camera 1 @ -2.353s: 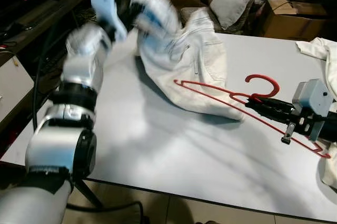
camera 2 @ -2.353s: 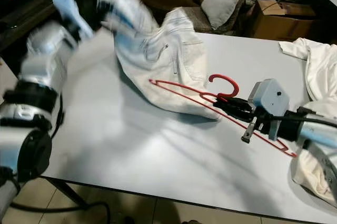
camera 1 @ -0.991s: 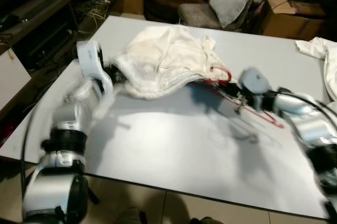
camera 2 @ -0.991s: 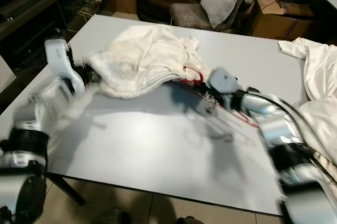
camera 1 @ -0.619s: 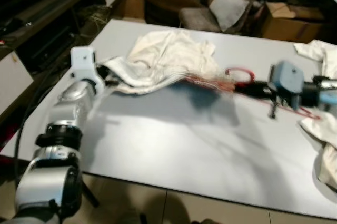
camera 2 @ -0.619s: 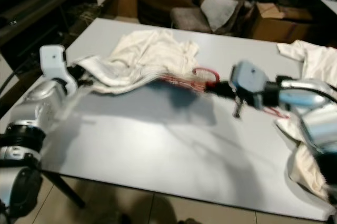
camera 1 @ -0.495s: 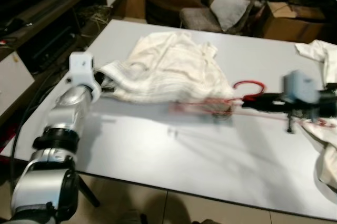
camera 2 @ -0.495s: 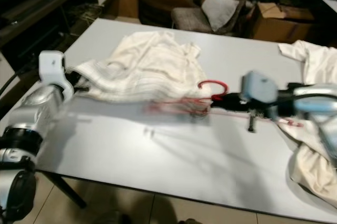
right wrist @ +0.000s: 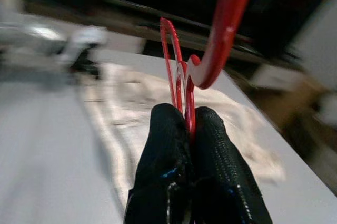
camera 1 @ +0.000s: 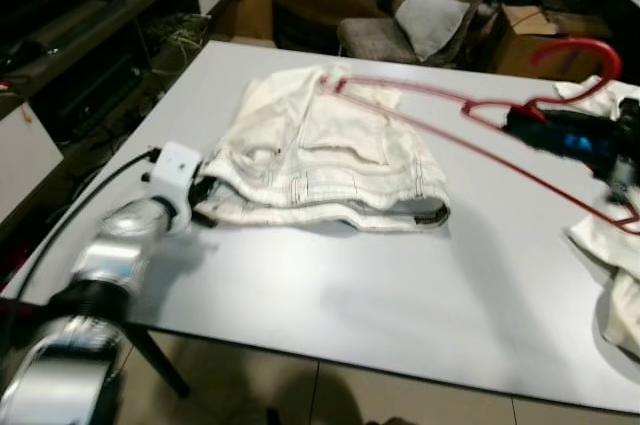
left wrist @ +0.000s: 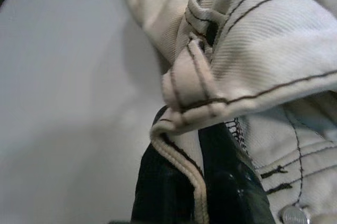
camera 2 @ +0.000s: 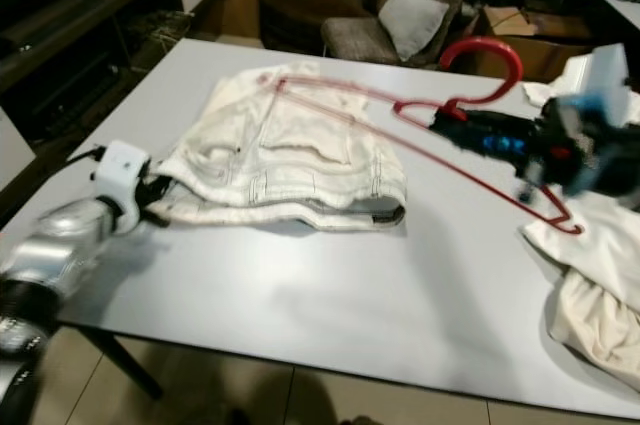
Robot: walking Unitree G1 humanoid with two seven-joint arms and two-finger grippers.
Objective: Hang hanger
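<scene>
A white pair of trousers (camera 1: 320,160) lies flattened in the middle of the white table (camera 1: 330,295). My left gripper (camera 1: 203,190) is at the garment's left end, shut on the edge of its waistband (left wrist: 181,92). At the right, my right gripper (camera 1: 515,123) holds a red wire hanger (camera 2: 482,43) by its neck, lifted clear above the table. Its hook points up and its far corner reaches over the trousers. In the right wrist view the black fingers (right wrist: 166,145) are pinched on the red wire (right wrist: 183,84).
More white clothing (camera 2: 590,295) is heaped at the table's right edge. Chairs with grey cushions (camera 1: 425,10) and a cardboard box (camera 1: 530,30) stand behind the table. A dark low shelf (camera 1: 70,25) runs along the left side.
The right gripper has raised the hanger off the table with its far end over the trousers. The trousers have dropped flat, with the left gripper still on the waistband.
</scene>
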